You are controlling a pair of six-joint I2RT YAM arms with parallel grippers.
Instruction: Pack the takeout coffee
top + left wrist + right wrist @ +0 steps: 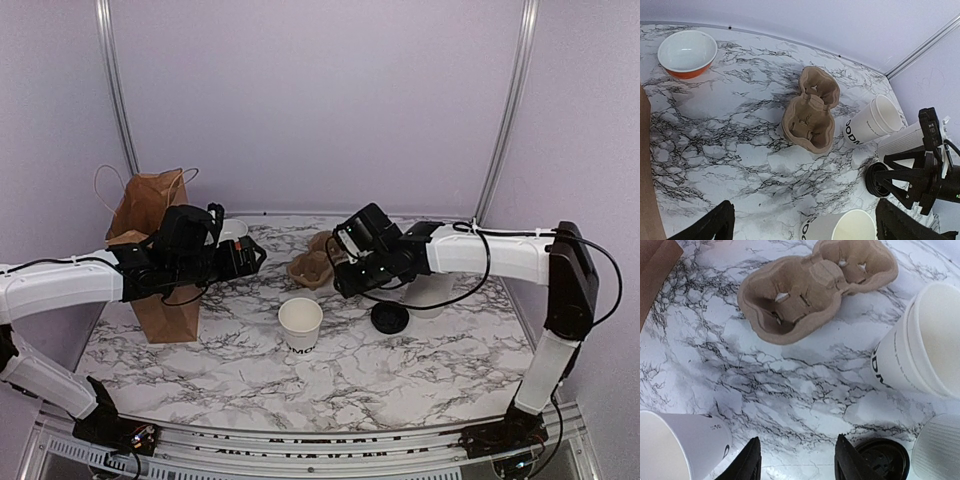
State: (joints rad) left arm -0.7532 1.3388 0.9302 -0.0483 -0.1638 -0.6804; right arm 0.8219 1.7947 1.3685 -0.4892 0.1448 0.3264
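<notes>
The right wrist view crops the black lid point(887, 460) and paper cup point(675, 450).

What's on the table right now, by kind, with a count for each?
brown paper bag: 1
orange bowl: 1
cardboard cup carrier: 1
single white cup: 1
black lid: 1
stack of white cups: 1
ribbed white cylinder: 1
Total: 7

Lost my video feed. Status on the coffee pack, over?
Left fingers open, empty. Right fingers apart, empty. Cup upright, lid off beside it. Nothing blocking.
</notes>
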